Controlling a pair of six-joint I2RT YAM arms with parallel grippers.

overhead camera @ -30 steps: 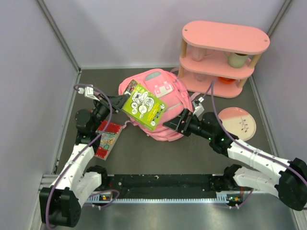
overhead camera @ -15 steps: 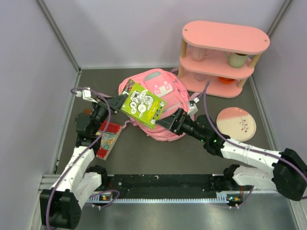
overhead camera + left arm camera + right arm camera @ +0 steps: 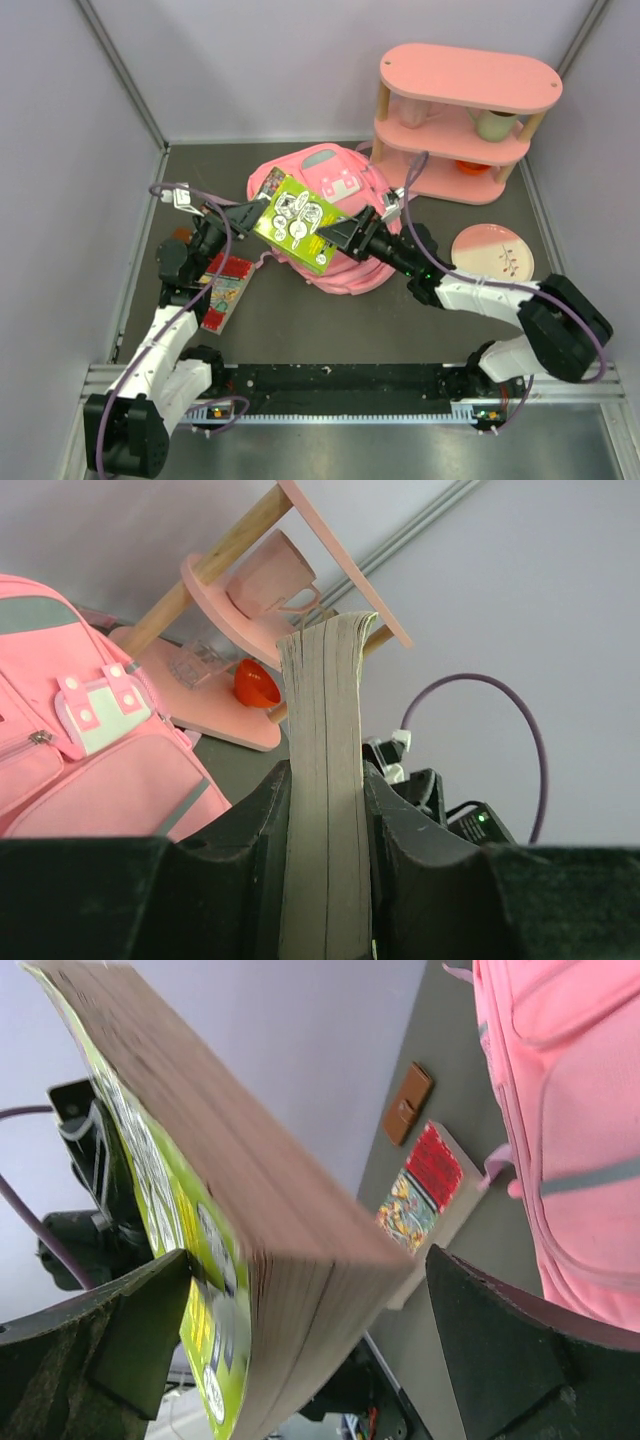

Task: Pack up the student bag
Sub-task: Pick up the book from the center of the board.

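Observation:
The student bag [image 3: 345, 180] is a pink backpack lying in the middle of the table; it also shows as the bag [image 3: 80, 750] and the bag [image 3: 570, 1090]. Above its left part hangs a thick book with a green cover [image 3: 298, 222], tilted. My left gripper [image 3: 256, 213] is shut on the book's left edge, and the book's page block [image 3: 325, 740] stands clamped between the fingers of the left gripper [image 3: 325, 815]. My right gripper [image 3: 338, 236] is open at the book's right edge. Its jaws [image 3: 310, 1330] straddle a corner of the book [image 3: 250, 1190], with a gap on the right side.
A second book with a red and patterned cover [image 3: 222, 290] lies on the table left of the bag. A pink oval shelf unit [image 3: 465, 110] with cups and an orange bowl stands at the back right. A pink plate [image 3: 492, 258] lies right of the bag. A small brown object [image 3: 407, 1103] lies on the table.
My right arm has reached left across the bag, and its open jaws now straddle the green book's right edge. The left gripper has kept hold of the book in nearly the same place.

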